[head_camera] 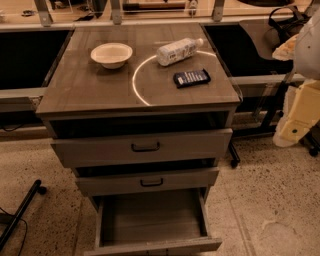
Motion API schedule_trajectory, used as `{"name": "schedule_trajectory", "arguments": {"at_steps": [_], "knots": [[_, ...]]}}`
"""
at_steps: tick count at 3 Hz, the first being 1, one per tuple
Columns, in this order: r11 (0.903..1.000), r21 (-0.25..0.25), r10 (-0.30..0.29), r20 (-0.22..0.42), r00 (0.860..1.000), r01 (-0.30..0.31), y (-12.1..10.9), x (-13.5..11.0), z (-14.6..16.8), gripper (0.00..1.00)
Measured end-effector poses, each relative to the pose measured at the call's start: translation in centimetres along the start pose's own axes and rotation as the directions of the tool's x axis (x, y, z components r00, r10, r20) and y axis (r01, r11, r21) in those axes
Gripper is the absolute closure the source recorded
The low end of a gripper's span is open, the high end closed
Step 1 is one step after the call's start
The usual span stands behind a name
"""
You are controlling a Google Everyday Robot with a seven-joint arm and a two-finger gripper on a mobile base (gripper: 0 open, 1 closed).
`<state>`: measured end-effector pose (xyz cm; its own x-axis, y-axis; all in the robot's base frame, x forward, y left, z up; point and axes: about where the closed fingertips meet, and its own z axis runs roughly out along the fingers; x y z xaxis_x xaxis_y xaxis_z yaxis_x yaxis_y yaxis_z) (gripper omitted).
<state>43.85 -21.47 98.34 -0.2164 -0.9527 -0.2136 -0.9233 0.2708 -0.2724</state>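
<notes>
Speckled terrazzo floor. Wooden bench with three drawers, bottom drawer pulled out, top two ajar. Curved light glare on bench top. Metal posts behind. Gripper at right edge, beside bench, above floor.

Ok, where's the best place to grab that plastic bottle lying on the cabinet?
Probably mid-body, from above, across its width: the plastic bottle lies on its side on the cabinet, cap toward the back right. The gripper hangs off to the cabinet's right.
</notes>
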Motion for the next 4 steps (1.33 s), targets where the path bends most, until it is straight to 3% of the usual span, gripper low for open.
{"name": "schedule_trajectory", "arguments": {"at_steps": [1,2,3,4], "knots": [[1.0,0.001,0.0,0.001,1.0,0.0,0.0,0.0,0.0,0.0],[1.0,0.002,-0.005,0.009,1.0,0.005,-1.2,-1.8,4.1,0.0],[0.9916,-0.093,-0.091,-0.017,0.996,0.089,-1.4,-9.8,19.9,0.0],[0.9863,-0.1,-0.134,-0.022,0.991,0.132,-2.1,-14.3,27.4,0.0]]}}
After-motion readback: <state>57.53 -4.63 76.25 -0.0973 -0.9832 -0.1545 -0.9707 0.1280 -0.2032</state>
